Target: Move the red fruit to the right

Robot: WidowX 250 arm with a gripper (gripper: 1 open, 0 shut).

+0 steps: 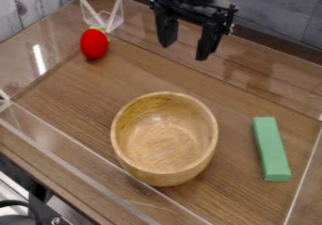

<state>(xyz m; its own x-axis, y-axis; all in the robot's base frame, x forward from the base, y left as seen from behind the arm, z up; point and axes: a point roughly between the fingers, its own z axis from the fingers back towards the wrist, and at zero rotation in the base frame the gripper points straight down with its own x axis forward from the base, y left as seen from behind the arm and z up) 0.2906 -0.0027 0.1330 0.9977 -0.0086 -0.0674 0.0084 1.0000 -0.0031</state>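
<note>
Our open, empty hand (189, 48) hangs over the tabletop (132, 62), well apart from the red strawberry (94, 44) at upper left, so we judge we're approaching and must reach left to grasp it.

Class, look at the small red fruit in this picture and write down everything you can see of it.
The red fruit is small, bright red and rounded, with a matte, soft-looking surface. Pale, thin leaf-like strands show at its upper end. It rests on the wooden table, toward the picture's upper left, apart from the bowl. The gripper is not touching it.
</note>
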